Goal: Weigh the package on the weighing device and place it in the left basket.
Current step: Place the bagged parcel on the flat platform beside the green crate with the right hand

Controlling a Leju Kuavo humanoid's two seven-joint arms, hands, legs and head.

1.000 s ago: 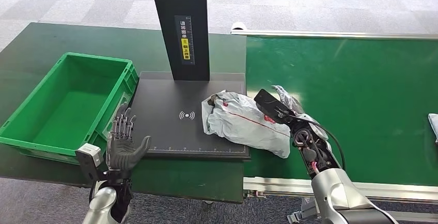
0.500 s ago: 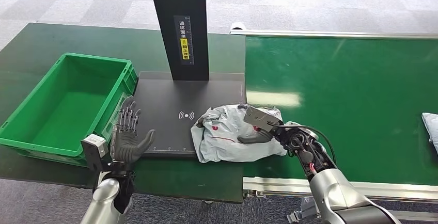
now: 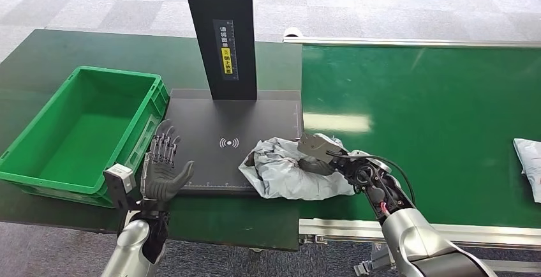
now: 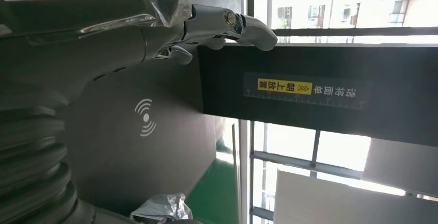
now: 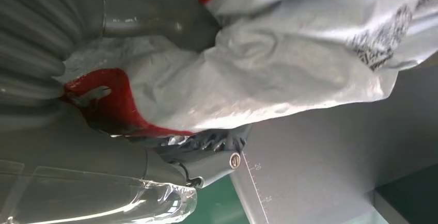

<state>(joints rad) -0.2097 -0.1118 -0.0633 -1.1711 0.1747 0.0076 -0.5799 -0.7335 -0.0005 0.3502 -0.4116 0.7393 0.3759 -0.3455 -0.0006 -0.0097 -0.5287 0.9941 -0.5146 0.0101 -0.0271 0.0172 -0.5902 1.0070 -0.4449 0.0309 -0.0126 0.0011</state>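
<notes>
A crumpled grey-white package with red print lies half on the near right corner of the black weighing plate and half over the conveyor edge. My right hand grips it from the conveyor side; the right wrist view has the thumb pressed into the package. My left hand is raised, fingers spread and palm facing the plate, near its near left corner, holding nothing. The green basket stands left of the plate. In the left wrist view the package lies beyond the plate's signal mark.
A black post with a yellow label rises from the back of the plate. The green conveyor belt runs to the right, with another grey package at its far right edge. The dark green table surrounds the basket.
My right hand has drawn the package toward the plate's near right corner and bunched it smaller. My left hand shifted slightly. The package on the belt has drifted further into view.
</notes>
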